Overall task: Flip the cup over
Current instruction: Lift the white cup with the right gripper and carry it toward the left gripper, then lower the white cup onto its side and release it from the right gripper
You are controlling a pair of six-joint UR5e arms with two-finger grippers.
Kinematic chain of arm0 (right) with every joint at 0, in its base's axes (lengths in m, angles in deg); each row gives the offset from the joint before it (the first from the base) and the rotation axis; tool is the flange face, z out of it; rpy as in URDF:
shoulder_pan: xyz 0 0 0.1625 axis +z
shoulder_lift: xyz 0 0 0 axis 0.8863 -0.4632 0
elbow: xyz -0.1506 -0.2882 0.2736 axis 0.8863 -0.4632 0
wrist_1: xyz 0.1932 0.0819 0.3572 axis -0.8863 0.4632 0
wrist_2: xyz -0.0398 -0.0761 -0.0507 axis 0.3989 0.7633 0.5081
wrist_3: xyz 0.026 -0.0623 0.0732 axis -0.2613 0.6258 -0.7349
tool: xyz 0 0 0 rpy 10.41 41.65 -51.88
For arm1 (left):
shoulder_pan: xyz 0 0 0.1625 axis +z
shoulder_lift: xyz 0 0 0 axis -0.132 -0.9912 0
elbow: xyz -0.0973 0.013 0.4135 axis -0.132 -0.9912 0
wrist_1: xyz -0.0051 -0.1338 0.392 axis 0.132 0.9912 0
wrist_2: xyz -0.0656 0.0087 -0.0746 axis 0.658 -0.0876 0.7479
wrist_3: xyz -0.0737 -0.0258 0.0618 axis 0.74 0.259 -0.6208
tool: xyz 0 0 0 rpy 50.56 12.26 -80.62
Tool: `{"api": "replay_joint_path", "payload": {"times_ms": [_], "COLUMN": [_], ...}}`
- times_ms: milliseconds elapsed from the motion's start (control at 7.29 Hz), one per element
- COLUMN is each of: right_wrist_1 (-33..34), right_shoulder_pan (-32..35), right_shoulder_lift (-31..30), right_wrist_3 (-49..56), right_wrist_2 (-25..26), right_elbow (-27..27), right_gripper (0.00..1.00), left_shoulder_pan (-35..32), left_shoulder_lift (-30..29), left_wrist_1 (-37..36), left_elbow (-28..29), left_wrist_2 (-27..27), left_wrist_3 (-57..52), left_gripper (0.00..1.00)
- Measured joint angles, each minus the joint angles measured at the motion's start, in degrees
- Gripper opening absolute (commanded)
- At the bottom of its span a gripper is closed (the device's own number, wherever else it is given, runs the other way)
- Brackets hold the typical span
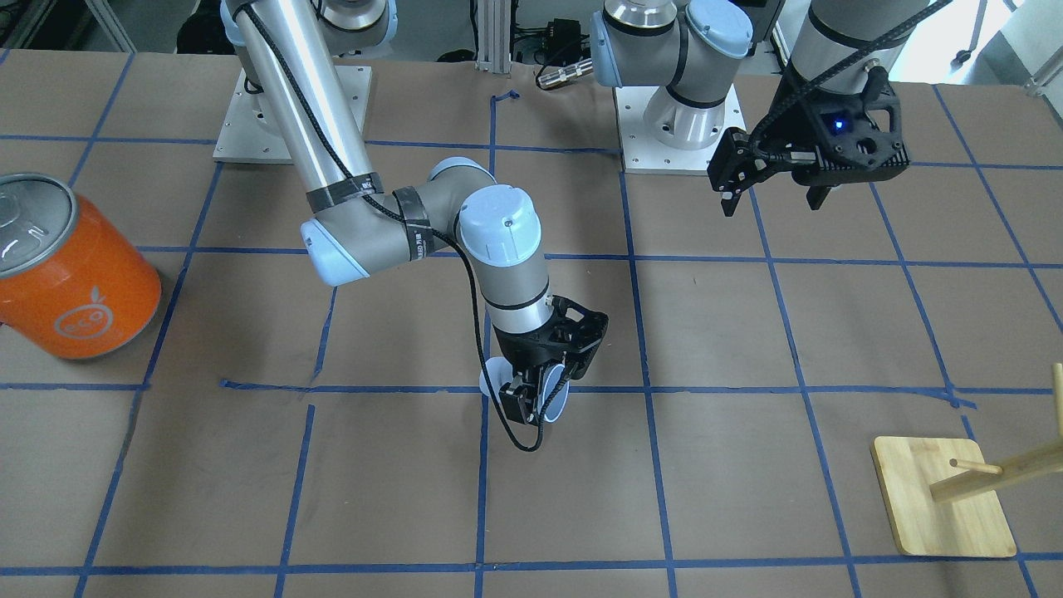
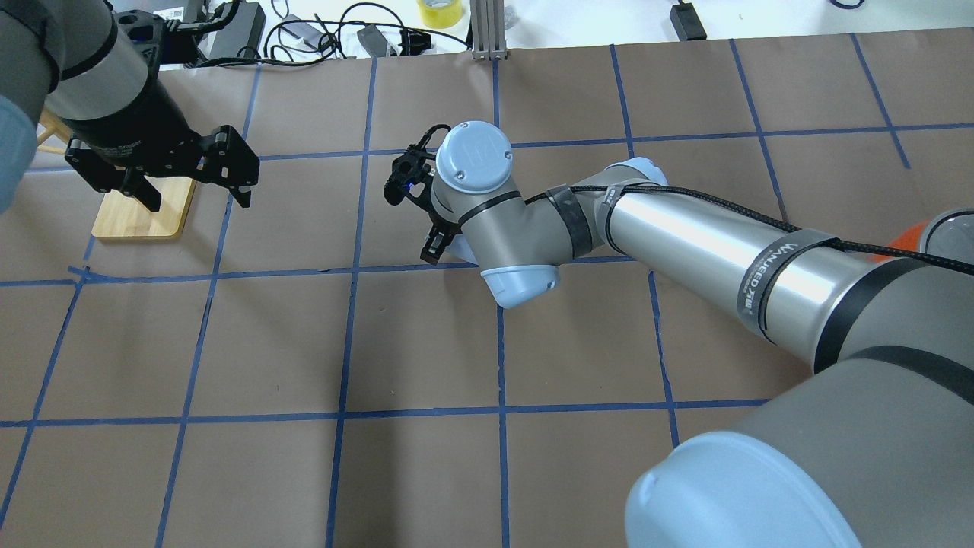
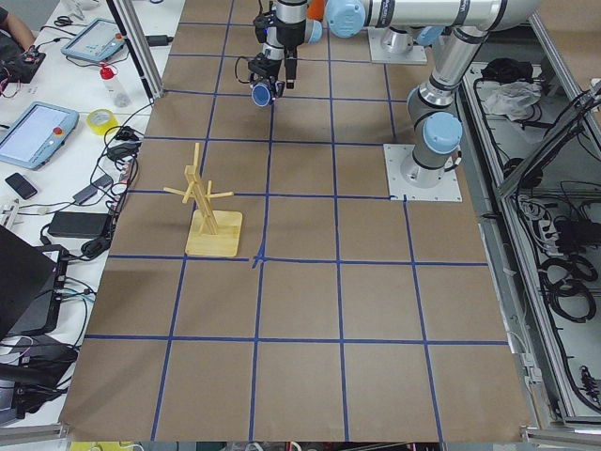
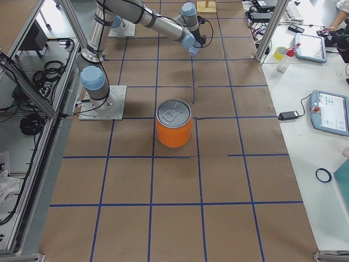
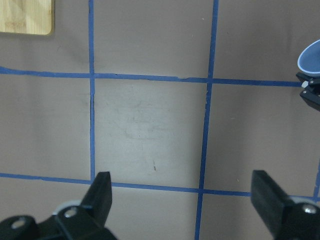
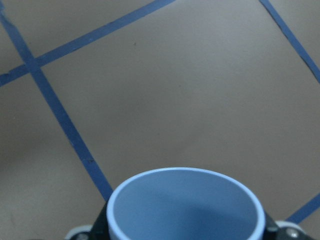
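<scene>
The right jaws are closed on the cup [image 1: 555,397], pinching its wall from either side, just below the middle of the front-facing view. The cup sits tilted in that grip, neither upright nor upside down. The right wrist camera looks straight into its pale blue mouth [image 6: 185,205] at the bottom of the frame, and the left wrist camera catches the rim at its right edge. I'd say it is held that way because the turn is under way, with the wrist doing the rotating. It looks lifted off the worktop [image 1: 747,332], but I can't tell for sure.

The right arm [image 2: 685,236] reaches in bent at the elbow, which keeps the wrist free to roll.

The left jaws hang spread wide and empty at the upper right of the front-facing view, with only taped brown paper between them in their own camera. They are parked well apart from the cup, presumably to stay out of the way.

The wooden peg stand [image 1: 942,507] sits lower right and the orange can [image 1: 79,274] far left, both well apart from the cup.
</scene>
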Motion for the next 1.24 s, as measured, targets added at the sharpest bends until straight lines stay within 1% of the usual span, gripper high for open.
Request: {"api": "replay_joint_path", "payload": {"times_ms": [412,824,961,1098,1235], "right_wrist_1": [-0.5,-0.6,-0.6,-0.3,0.1], "right_shoulder_pan": [2.1,2.8,2.8,2.9,2.9], "right_shoulder_lift": [0.7,1.0,1.2,1.5,1.9], "right_wrist_3": [11.1,15.6,15.7,15.5,15.4], "right_wrist_2": [0.6,4.2,4.7,4.7,4.7], "right_elbow": [0.6,0.9,0.9,0.9,0.8], "right_gripper": [0.0,0.01,0.34,0.59,0.96], "left_shoulder_pan": [0.0,0.0,-0.1,-0.1,-0.2], "left_shoulder_lift": [-0.7,-1.1,-1.5,-1.6,-1.5], "left_wrist_1": [0.0,0.1,0.0,-0.1,-0.2], "left_elbow": [0.1,0.0,-0.1,0.1,0.5], "left_wrist_2": [0.0,0.3,0.5,0.4,0.3], "left_wrist_3": [0.0,-0.1,0.3,0.6,0.8], "left_gripper": [1.0,1.0,1.0,1.0,1.0]}}
